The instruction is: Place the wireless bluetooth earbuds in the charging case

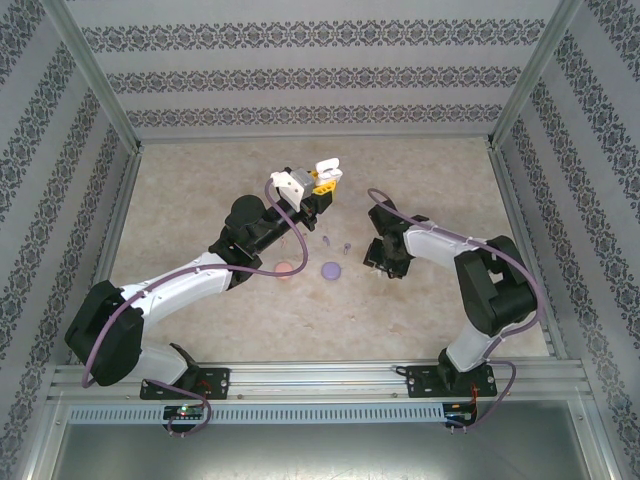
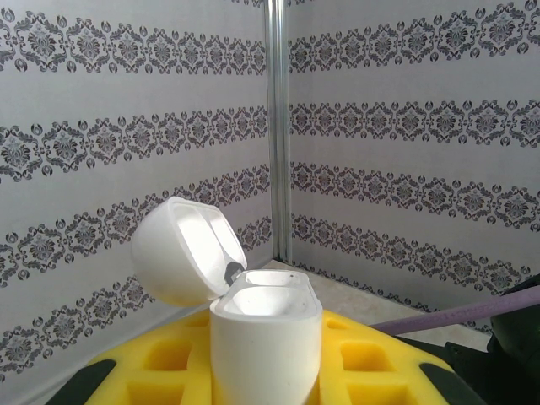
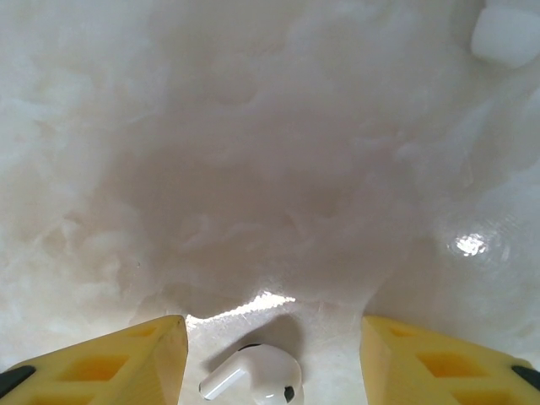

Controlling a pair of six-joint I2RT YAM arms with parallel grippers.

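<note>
1. Left arm runs diagonally from the near-left base toward table centre, wrist raised off the surface.
2. Left gripper is clamped on a white glossy plastic charging case, which it holds upright in the air.
3. The rounded case lid is flipped open on its hinge.
4. Right arm arcs up from the near-right base and folds back toward centre. Right gripper points down at the table.
5. Its yellow blocky fingers are spread wide with nothing gripped.
6. A smooth white stemmed earbud lies on its side between them, touching neither.
7. A tiny purple bud and a second purple bud lie just left of the right gripper. A round purple case and a pinkish round case sit near them.
8. The marbled beige tabletop is glossy.
</note>
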